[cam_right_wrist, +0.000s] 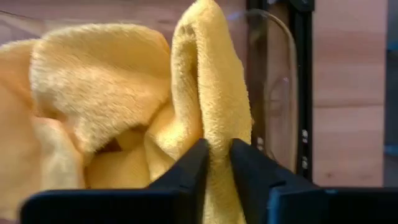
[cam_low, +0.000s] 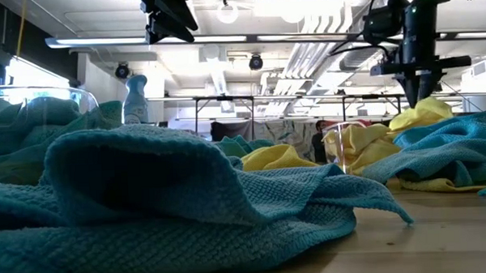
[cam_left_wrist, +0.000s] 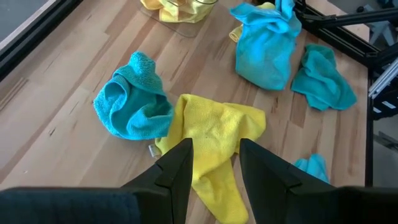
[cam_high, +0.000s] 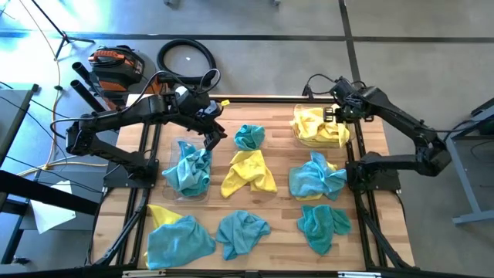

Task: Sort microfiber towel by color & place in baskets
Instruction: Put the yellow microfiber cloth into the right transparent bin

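You've got 2 clear baskets [cam_high: 179, 144], each w/ towels in. Loose on table: approx 5 teal/blue towels [cam_high: 248, 137], 3 yellow towels [cam_high: 248, 171]. 2 arms over table.

Left arm: I have it reaching inward, left gripper [cam_left_wrist: 214, 163] pointed down, fingers parted, nothing between them. Right arm: bent inward at the far corner, right gripper [cam_right_wrist: 216, 163] pinched on yellow cloth.
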